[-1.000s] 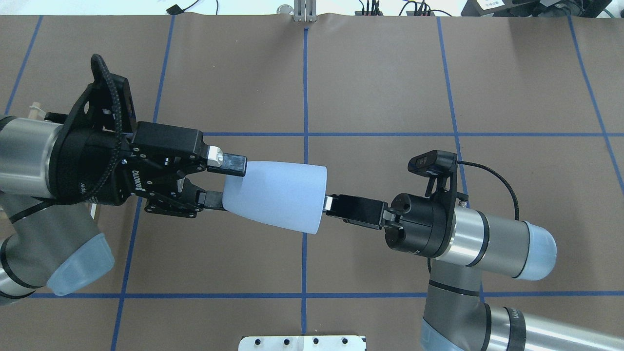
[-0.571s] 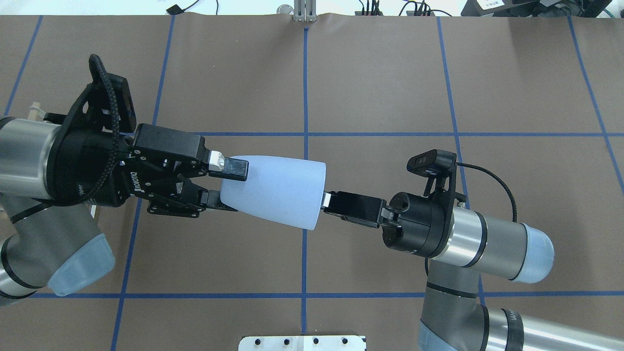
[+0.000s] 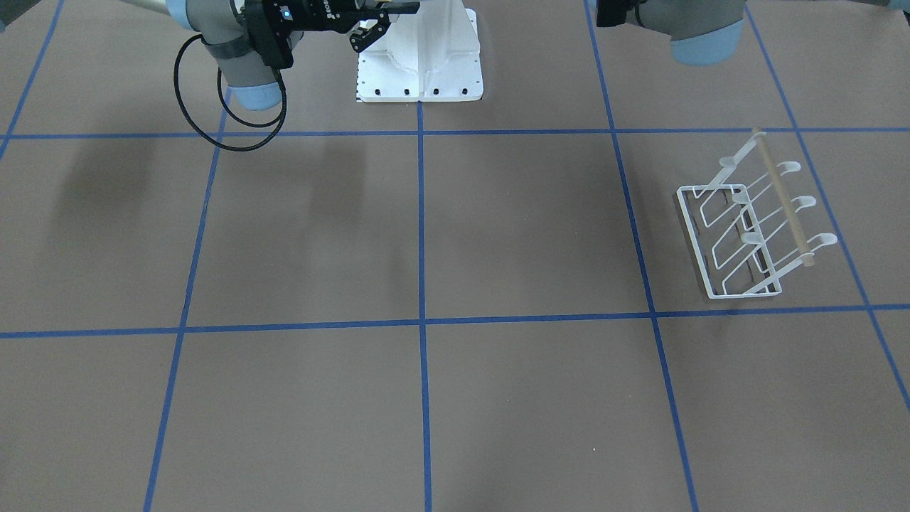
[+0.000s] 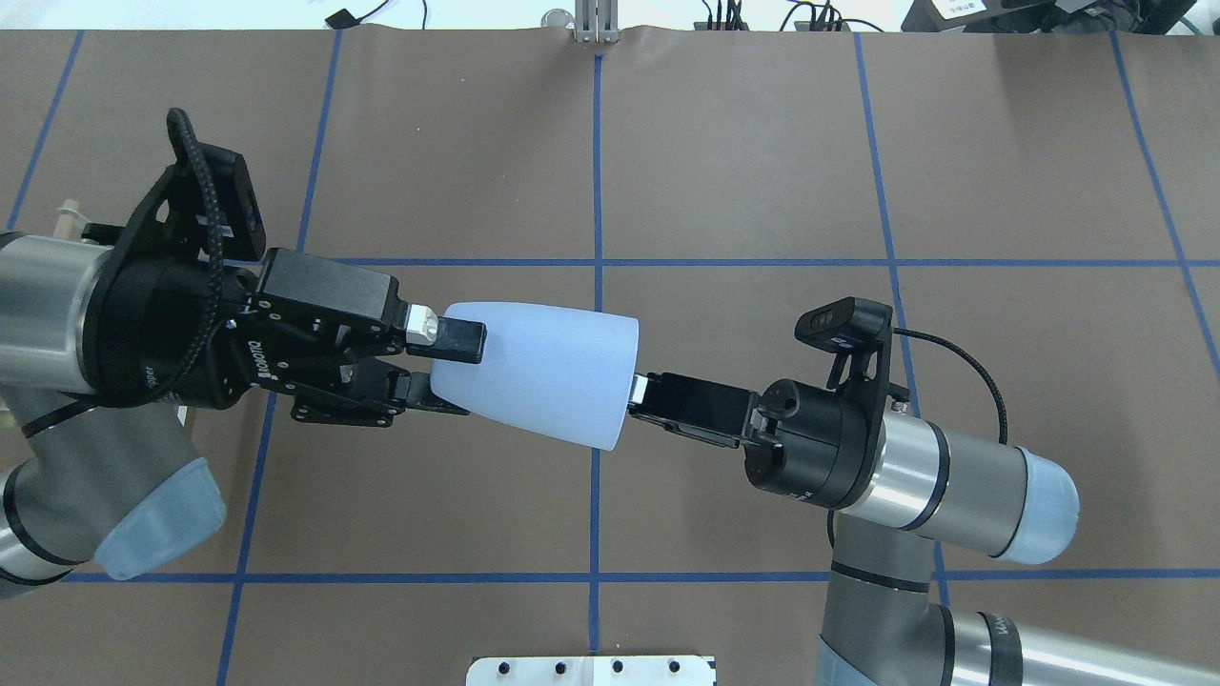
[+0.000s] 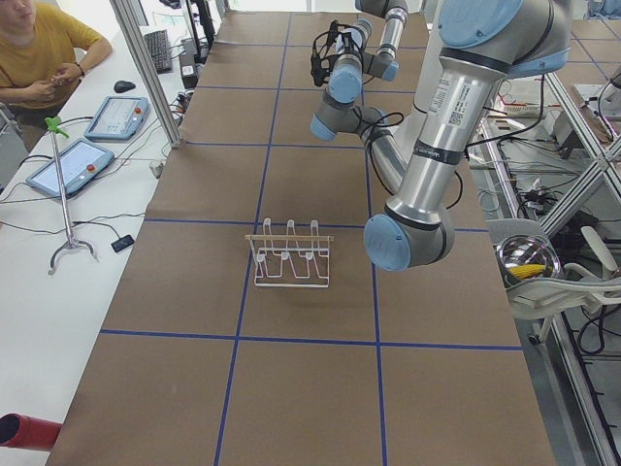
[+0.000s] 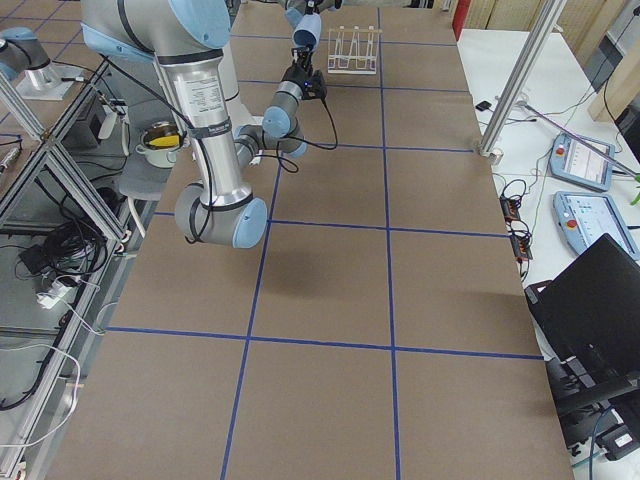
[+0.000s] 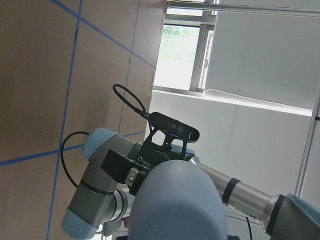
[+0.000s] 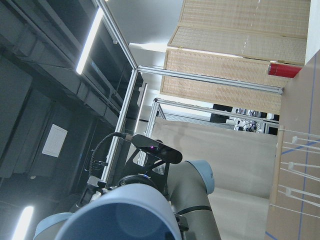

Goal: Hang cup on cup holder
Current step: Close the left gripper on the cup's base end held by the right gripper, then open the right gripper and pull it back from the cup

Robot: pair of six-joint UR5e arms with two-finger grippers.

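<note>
Cup (image 4: 538, 376) lies on its side in the air over the middle of the bench (image 4: 743, 162), its narrow closed end turned to the robot's left and its wide mouth to the robot's right. The left gripper (image 4: 464, 373) is closed partway onto the narrow end: one black finger lies across the top of the base and the other presses against its lower edge, so it holds the cup there. The right gripper (image 4: 637, 394) is drawn narrow and is opening to let go of the rim of the mouth. It is seen edge-on from overhead, with its upper finger touching the rim. The two arms reach towards each other in nearly one line, with the cup bridging them. In the left wrist view the pale blue base fills the lower middle, and the right arm's wrist and camera sit just beyond it. The cup holder (image 3: 750, 237) stands on the bench on the robot's left side, well apart from the cup. Its rectangular wire base is flat on the brown surface and its wooden rod (image 3: 782, 195) is raised along the top, with rounded white pegs (image 3: 803, 203) jutting past it. Blue tape lines (image 3: 419, 227) divide the bench into squares.
</note>
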